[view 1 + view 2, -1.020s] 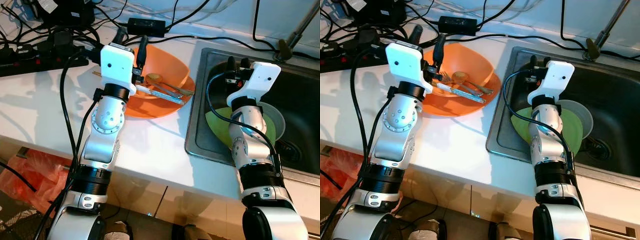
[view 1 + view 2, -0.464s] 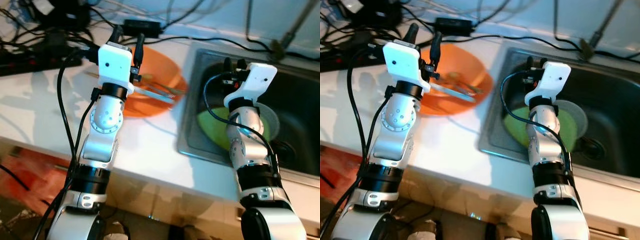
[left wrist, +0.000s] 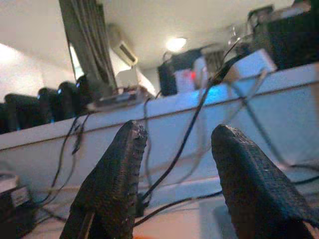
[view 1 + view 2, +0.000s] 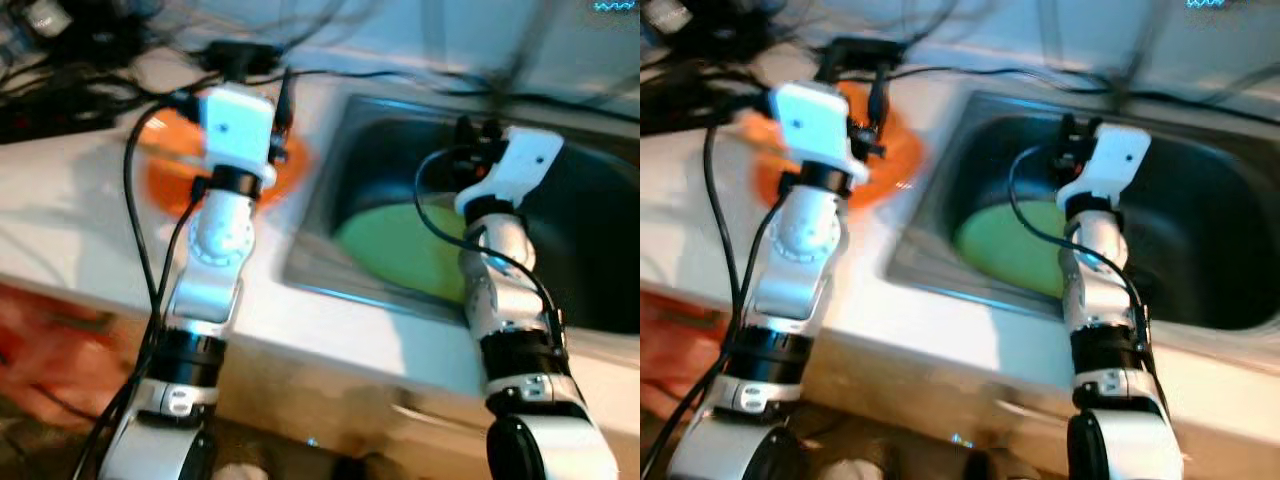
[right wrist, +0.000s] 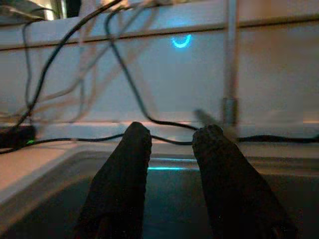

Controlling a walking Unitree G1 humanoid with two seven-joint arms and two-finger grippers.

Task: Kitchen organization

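Both head views are smeared, so my judgement is that the robot is shifting its stance along the counter (image 4: 90, 225), not reaching for anything. To do this step well, I would wait until the view is sharp before sending either arm down, and would keep both arms raised above the rim of the sink (image 4: 330, 140) and the loose cables (image 4: 150, 200).

The left tool (image 3: 177, 174) is held over the orange bowl (image 4: 170, 170), at about ten o'clock in the head view. Its two black fingers (image 3: 114, 174) stand apart with nothing between them. The right tool (image 5: 169, 169) is held over the sink, at about two o'clock. Its fingers (image 5: 124, 174) are also parted, by a narrower gap, and are empty. The green plate (image 4: 400, 245) lies on the sink floor near the middle of the view, below and left of the right tool. Blur hides whatever is in the bowl.

The counter is white and glossy. A steel sink is set into it. Black cables trail across the counter along the wall at twelve o'clock. The left wrist view shows a lit ceiling lamp (image 3: 175, 44) and what looks like a wall air conditioner (image 3: 122, 45).
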